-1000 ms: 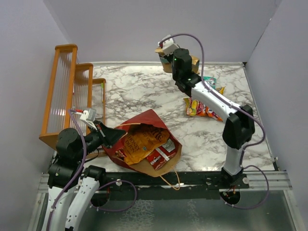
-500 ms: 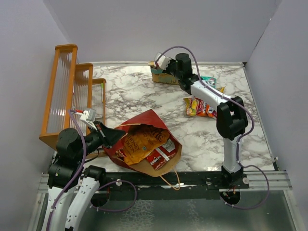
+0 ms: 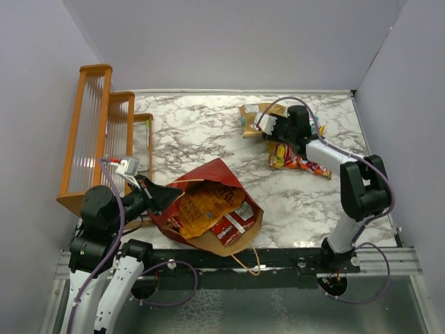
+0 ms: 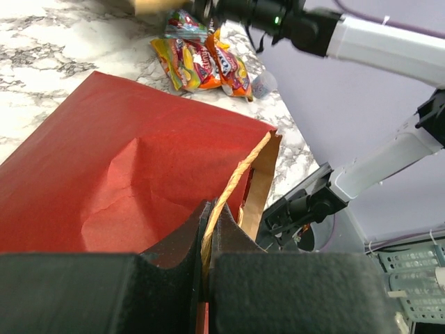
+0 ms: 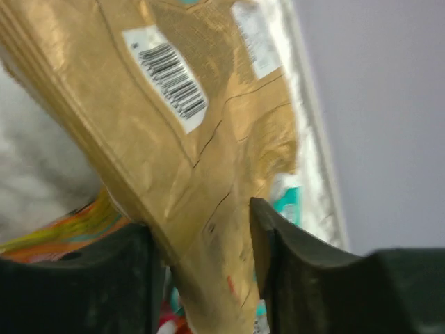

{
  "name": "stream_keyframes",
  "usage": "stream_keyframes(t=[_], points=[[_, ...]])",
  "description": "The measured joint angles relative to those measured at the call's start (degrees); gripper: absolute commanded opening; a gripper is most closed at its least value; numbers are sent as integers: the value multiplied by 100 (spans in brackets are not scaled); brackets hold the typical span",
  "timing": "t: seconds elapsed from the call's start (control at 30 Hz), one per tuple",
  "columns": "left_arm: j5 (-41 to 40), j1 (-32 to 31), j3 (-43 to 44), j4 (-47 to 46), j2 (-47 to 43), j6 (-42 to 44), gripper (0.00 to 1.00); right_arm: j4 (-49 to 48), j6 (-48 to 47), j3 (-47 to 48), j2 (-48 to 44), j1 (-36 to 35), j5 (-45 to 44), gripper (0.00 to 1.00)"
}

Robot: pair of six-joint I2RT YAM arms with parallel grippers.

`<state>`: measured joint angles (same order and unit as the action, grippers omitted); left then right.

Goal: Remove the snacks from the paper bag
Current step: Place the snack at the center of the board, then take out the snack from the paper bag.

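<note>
orange wooden rack stands on marble table's left edge.

The worktop is smooth, marble-patterned white with grey veins and a faint sheen. The bag is matt dark red paper outside, creased and dented, and brown kraft inside; its handle is twisted tan paper cord. The chip bag and candy packs are glossy film. The pouch is shiny gold foil, crinkled, with a white printed barcode patch. The rack is orange varnished wood. The left gripper and right gripper look like matt black plastic.
</note>
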<state>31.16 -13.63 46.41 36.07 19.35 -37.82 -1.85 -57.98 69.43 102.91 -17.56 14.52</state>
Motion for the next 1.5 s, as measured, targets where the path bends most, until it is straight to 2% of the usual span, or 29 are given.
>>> stream_keyframes(t=[0.17,0.23,0.33,0.5,0.67,0.87,0.97,1.07,1.23,1.4,1.5], points=[[70,0,-28,-129,-74,-26,0,-481,688,-1668,-883,0,-343,64],[83,0,-59,-133,-118,-39,0,-560,1163,-2223,-1563,0,-374,65],[94,-2,-70,-127,-127,-37,0,-684,1836,-2564,-2559,0,-282,69],[94,0,-70,-114,-127,2,0,-903,2761,-2848,-4061,0,284,68],[94,0,-70,-111,-127,9,0,-911,3359,-3254,-5351,-31,1735,65],[94,0,-81,-111,-127,33,0,-1180,3672,-3613,-6585,-127,4096,63],[94,0,-111,-120,-127,35,0,-1239,3580,-3692,-6948,-214,5038,63],[94,0,-131,-129,-125,35,0,-787,3062,-3628,-6968,-452,5563,61],[94,0,-133,-136,-125,28,0,208,2153,-3362,-6577,-1331,5414,59],[94,0,-133,-138,-122,13,0,638,1574,-3152,-6063,-2791,4240,59],[94,0,-133,-138,-122,0,0,708,1311,-3062,-5619,-3681,3224,59]])
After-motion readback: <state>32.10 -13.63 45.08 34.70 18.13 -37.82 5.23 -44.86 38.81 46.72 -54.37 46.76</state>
